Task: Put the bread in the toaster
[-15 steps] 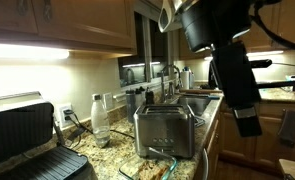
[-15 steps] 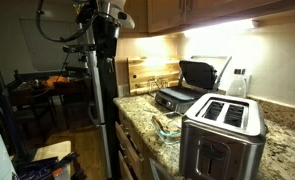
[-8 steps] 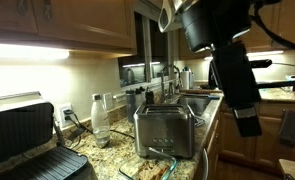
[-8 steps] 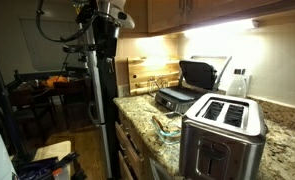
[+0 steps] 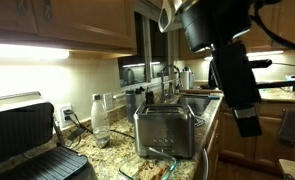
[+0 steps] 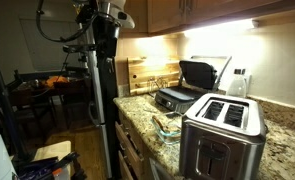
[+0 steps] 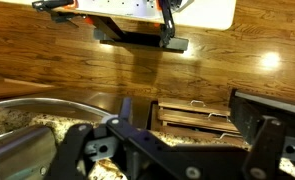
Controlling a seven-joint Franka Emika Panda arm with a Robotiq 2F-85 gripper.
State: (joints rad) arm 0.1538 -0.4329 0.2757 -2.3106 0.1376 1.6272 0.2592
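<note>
The toaster (image 5: 165, 130) is a boxy brushed-steel box with two top slots and stands on the granite counter; it also shows near the camera in an exterior view (image 6: 222, 135). A small tan piece that looks like the bread (image 6: 167, 125) lies in a clear glass dish in front of the toaster, too small to make out well. My arm (image 6: 103, 45) stands high beside the counter's end, well away from both. In the wrist view my gripper (image 7: 187, 128) is open and empty, and looks down past the counter edge at the wood floor.
A black-and-silver contact grill (image 6: 192, 85) stands open farther along the counter, also seen in an exterior view (image 5: 22, 140). A clear bottle (image 5: 99, 118) stands by the wall. Wooden drawers (image 7: 192, 115) lie under the counter edge. A sink and tap (image 5: 175, 82) are behind the toaster.
</note>
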